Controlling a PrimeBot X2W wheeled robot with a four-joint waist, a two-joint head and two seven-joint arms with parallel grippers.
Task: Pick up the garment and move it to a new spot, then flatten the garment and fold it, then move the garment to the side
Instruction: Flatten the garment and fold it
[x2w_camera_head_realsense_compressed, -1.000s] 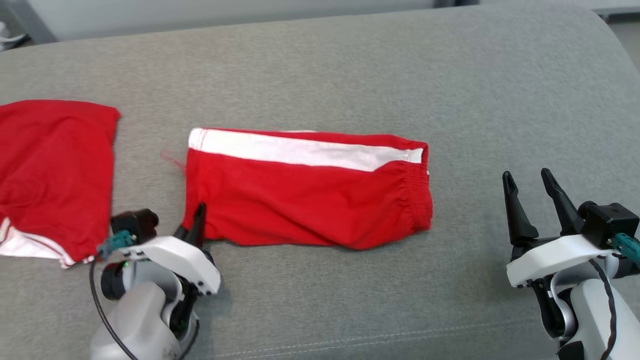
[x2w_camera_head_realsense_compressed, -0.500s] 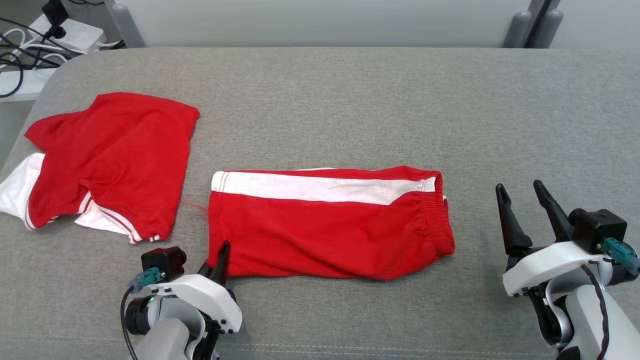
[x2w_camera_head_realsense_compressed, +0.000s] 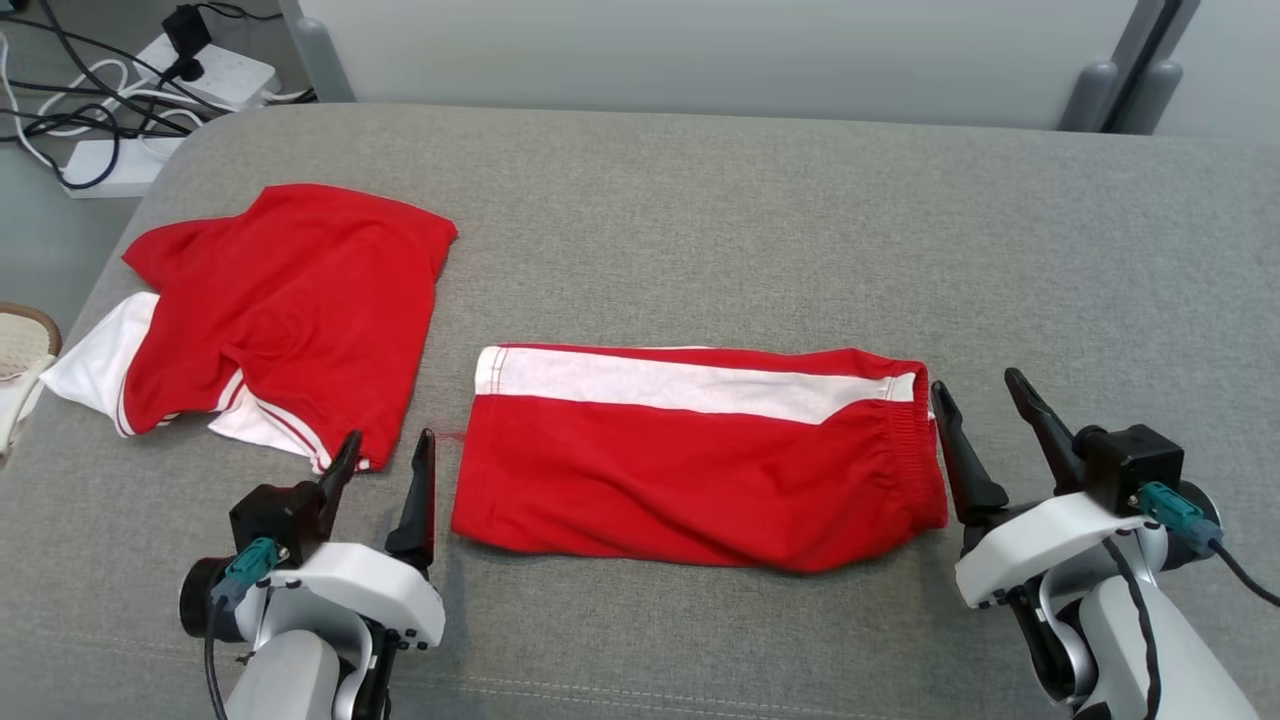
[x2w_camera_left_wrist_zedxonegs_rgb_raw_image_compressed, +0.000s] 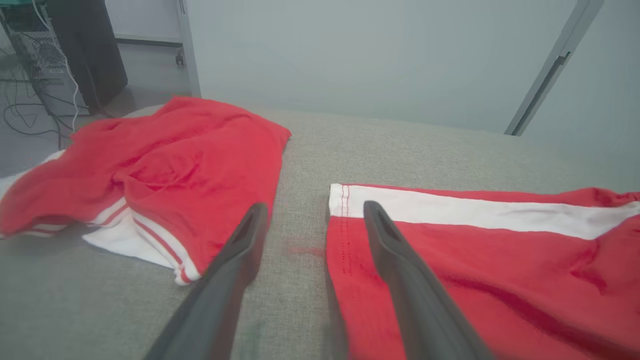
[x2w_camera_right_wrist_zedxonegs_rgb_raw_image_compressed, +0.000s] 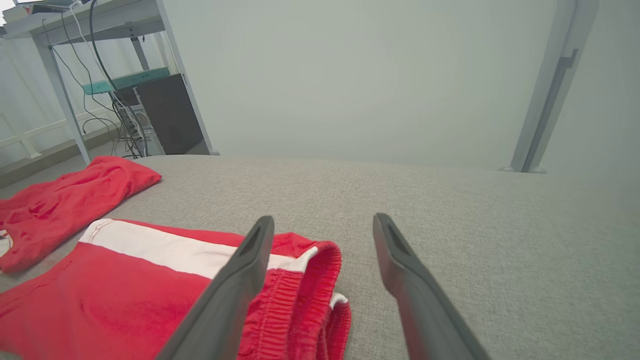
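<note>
— Left gripper (x2w_camera_head_realsense_compressed: 388, 440) is standing with its fingers spread wide and holding nothing, just beside the near hem of the red shirt (x2w_camera_head_realsense_compressed: 290, 300). Are you seeing the same?

— Yes. Right gripper (x2w_camera_head_realsense_compressed: 977, 382) is gaping wide and empty too, well apart from the shirt, beyond the far end of the shorts (x2w_camera_head_realsense_compressed: 700, 470).

— What is crowding the space?

— The shirt is lying crumpled near the shorts' leg hem, with a narrow strip of grey cushion (x2w_camera_head_realsense_compressed: 700, 200) showing between them. The left gripper is sitting in that gap, and a loose red thread (x2w_camera_head_realsense_compressed: 450, 437) is trailing there too. Off the cushion, past the shirt, a power strip (x2w_camera_head_realsense_compressed: 210, 65) and cables (x2w_camera_head_realsense_compressed: 70, 120) are lying on the floor.

— Anything you are failing to make out?

— Something woven (x2w_camera_head_realsense_compressed: 20, 345) is poking in beyond the shirt, cut off by the picture's edge; I cannot tell what it is. In the left wrist view one finger is covering the shorts' hem, and I cannot tell whether it is touching. In the right wrist view a finger is hiding part of the waistband (x2w_camera_head_realsense_compressed: 915, 450).

— And how are the shorts lying?

— Folded flat, to the right of the shirt, with the long axis running straight away from it. The leg hem is pointing toward the shirt and the waistband away, with the white stripe (x2w_camera_head_realsense_compressed: 690, 385) running along the far edge.
</note>
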